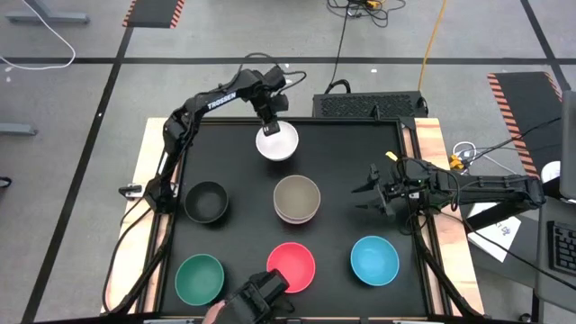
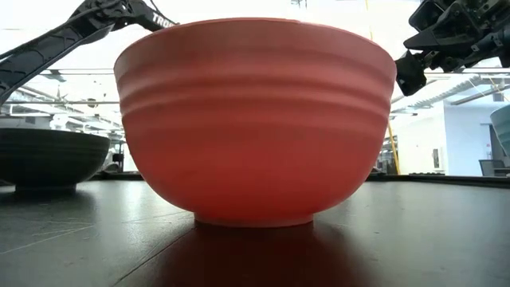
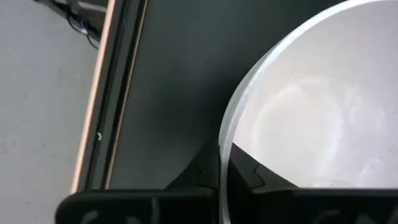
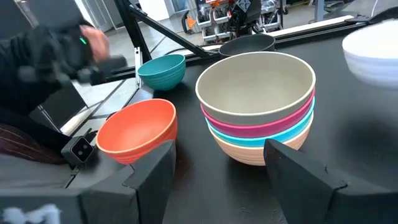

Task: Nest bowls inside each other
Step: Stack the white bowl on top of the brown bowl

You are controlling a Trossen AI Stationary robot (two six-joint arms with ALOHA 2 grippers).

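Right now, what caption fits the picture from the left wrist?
Left end effector shut on the white bowl's rim, above the black table.

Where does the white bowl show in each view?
High view: white bowl at the table's far edge, left gripper shut on its rim.
Low view: not in it.
Left wrist view: fills the right side, rim between the fingers.
Right wrist view: upper right corner.
Shared landmark: taupe-topped stack.

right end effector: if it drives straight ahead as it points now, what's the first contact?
Probably the bowl stack, taupe bowl on top. The open right end effector points at it in the wrist view; the high view agrees. How far off it is stays unclear.
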